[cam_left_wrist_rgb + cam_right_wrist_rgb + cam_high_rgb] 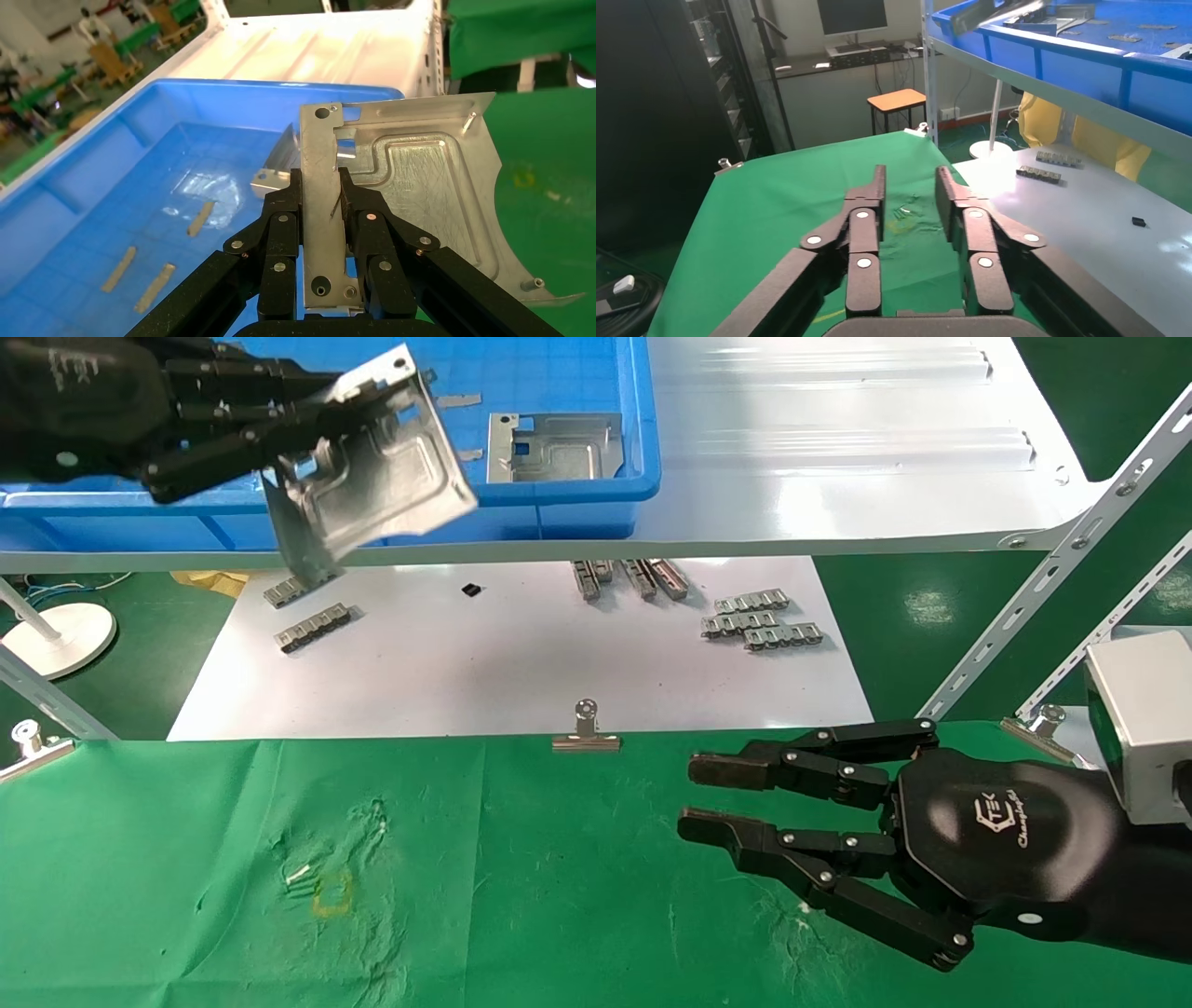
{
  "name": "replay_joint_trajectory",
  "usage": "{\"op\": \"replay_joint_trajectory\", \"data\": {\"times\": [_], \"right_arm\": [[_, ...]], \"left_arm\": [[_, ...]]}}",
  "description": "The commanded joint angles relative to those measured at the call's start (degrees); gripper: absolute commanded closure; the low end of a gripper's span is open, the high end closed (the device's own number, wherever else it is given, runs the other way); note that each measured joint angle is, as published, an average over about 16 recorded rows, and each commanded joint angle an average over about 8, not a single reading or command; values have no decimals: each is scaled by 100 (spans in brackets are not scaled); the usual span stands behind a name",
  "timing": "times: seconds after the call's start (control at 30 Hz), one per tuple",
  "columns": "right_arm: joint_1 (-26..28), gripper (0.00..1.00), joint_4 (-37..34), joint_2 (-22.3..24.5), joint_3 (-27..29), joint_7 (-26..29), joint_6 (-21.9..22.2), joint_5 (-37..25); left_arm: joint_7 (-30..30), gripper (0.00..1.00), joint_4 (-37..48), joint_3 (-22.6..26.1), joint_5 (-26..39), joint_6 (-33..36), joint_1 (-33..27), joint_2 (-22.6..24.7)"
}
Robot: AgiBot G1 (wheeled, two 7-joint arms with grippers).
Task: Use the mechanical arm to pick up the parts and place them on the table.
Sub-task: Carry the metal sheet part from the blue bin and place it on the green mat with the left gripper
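My left gripper (pixel 312 416) is shut on a silvery sheet-metal bracket (pixel 377 477) and holds it tilted in the air over the front edge of the blue tray (pixel 559 495). In the left wrist view the fingers (pixel 281 210) clamp the bracket's flange (pixel 320 203), with the embossed plate (pixel 422 182) beyond. A second bracket (pixel 554 447) lies flat in the tray. My right gripper (pixel 694 798) is open and empty, hovering over the green cloth table (pixel 466 877); it also shows in the right wrist view (pixel 910 186).
The tray sits on a glossy white shelf (pixel 838 458). Below it a white sheet (pixel 512 663) carries several toothed metal strips (pixel 759 621). A binder clip (pixel 586 730) grips the cloth's far edge. A yellow square mark (pixel 331 893) lies on the cloth. Slanted shelf struts (pixel 1052 570) stand at the right.
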Motion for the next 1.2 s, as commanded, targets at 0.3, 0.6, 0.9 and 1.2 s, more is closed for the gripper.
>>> {"op": "replay_joint_trajectory", "data": {"times": [0.3,0.6,0.9,1.2], "right_arm": [[0,0,0,0,0,0,0,0],[0,0,0,0,0,0,0,0],[0,0,0,0,0,0,0,0],[0,0,0,0,0,0,0,0]], "left_arm": [[1266,100,-2303,966,-1322,-42,1634,-1259],[2474,100,-1178,1876,-551,-190,1887,-1007],[3380,98,2,2205,-118,-190,1704,-612],[3781,1,629,2415,21,-182,1564,-312]]}}
